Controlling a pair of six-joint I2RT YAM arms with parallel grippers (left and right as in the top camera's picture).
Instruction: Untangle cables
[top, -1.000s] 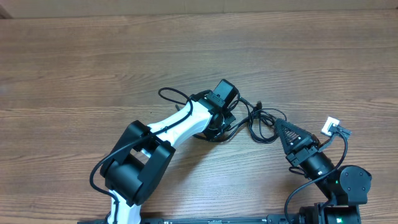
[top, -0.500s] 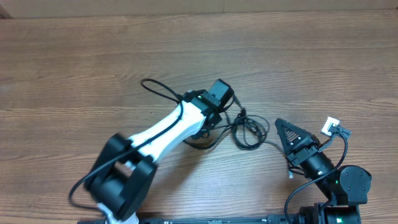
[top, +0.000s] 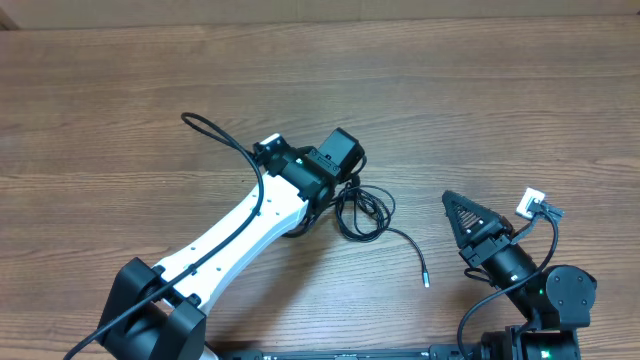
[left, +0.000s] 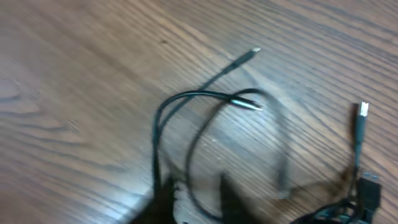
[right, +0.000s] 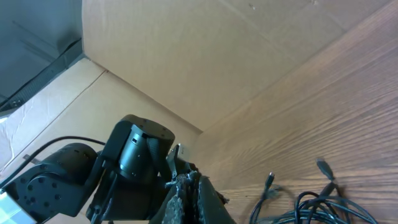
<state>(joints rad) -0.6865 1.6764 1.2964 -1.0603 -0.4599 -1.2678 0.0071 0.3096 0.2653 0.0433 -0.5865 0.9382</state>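
Tabletop (top: 150, 100): brown wood grain. The cables (top: 365, 212) lie near centre as a loose bundle of thin black loops. 1 free end trails out toward the right arm and finishes in a small plug (top: 425, 281) lying flat on the wood.

Left claw (left: 196, 186): at the left edge of the bundle. Its wrist view is blurred, but its 2 fingers (left: 165, 196) look spread. 1 strand runs down between them and another along the outer finger. Cannot tell whether either strand is pressed.

Right claw (top: 448, 198): fingers pressed together into 1 point, holding nothing. It sits well apart from the loops and near the loose plug.
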